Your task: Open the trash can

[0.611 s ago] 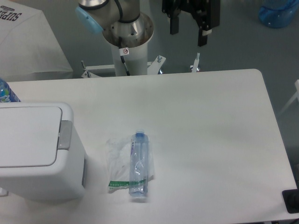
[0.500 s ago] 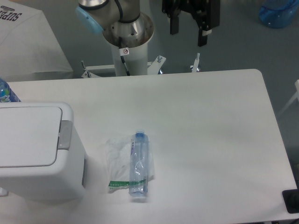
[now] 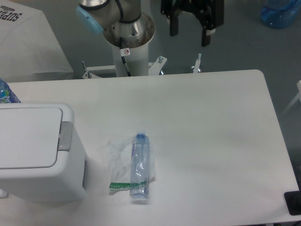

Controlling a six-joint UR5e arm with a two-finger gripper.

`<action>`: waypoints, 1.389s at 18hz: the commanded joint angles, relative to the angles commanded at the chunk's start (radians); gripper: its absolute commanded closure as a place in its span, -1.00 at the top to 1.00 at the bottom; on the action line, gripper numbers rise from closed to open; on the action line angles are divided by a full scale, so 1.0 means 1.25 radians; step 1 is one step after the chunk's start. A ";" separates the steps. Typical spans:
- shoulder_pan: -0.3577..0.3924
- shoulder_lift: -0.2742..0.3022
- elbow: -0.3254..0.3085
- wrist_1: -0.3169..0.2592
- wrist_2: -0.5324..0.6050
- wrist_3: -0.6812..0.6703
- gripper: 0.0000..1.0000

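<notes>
Plastic wrap (image 3: 118, 162) and a clear bottle (image 3: 139, 166) lie near the front of the white desk (image 3: 207, 122), the bottle resting on the wrap. Just left sits the trash can (image 3: 40, 150), lid shut, grey button strip facing the bottle. Far behind, above the desk's rear edge, the gripper (image 3: 190, 34) hangs with fingers (image 3: 206, 36) spread apart, empty.
</notes>
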 joint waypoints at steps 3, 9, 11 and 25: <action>-0.027 -0.007 -0.001 0.005 0.000 -0.145 1.00; -0.090 -0.053 -0.005 0.112 0.009 -0.373 1.00; -0.120 -0.077 -0.004 0.136 0.024 -0.411 1.00; -0.249 -0.280 0.043 0.344 0.007 -0.818 1.00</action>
